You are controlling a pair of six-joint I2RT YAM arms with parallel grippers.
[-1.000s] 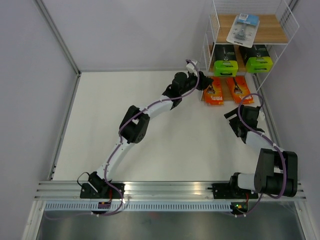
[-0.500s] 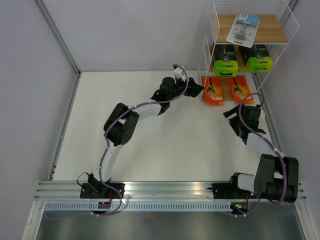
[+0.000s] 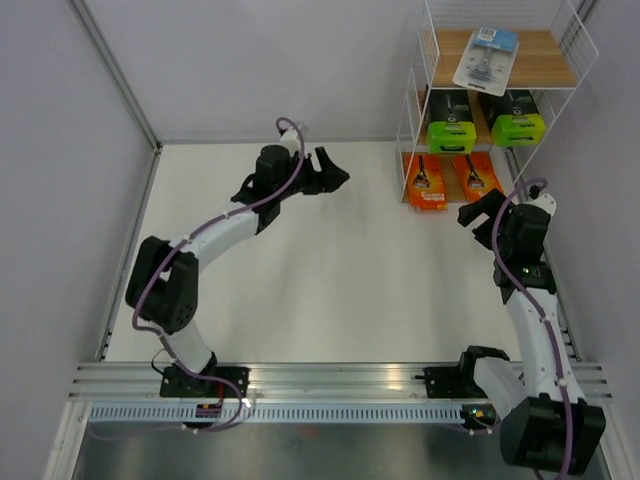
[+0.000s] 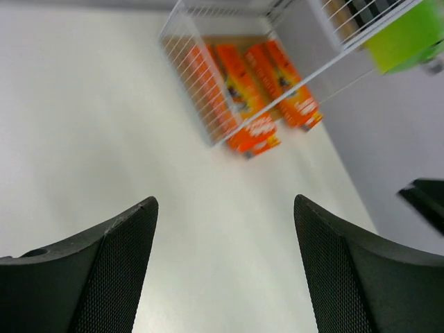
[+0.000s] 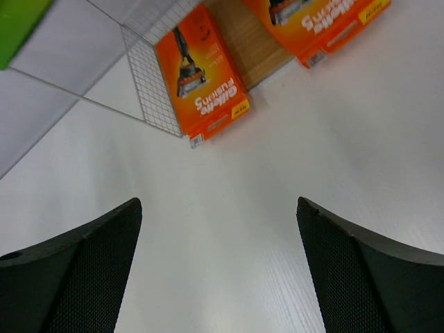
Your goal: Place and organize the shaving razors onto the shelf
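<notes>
All five razor packs are sitting on the shelf [image 3: 412,118], which stands in the far right corner of the desk [image 3: 300,290]. The clear blister pack [image 3: 485,58] with the blue card lies a bit askew on the top board. On the middle tier there's one black box [image 3: 451,122] and a second black box [image 3: 516,118] side by side, lime-green ends facing out. On the bottom board are the first orange card [image 3: 427,180] and the other orange card [image 3: 475,175], flat next to each other, near ends poking out past the wire frame. The left end effector [image 3: 335,170] hangs over bare desk, well left of the shelf, fingers wide apart and holding nothing. The right end effector [image 3: 478,218] is just in front of the orange cards, also spread wide and empty
</notes>
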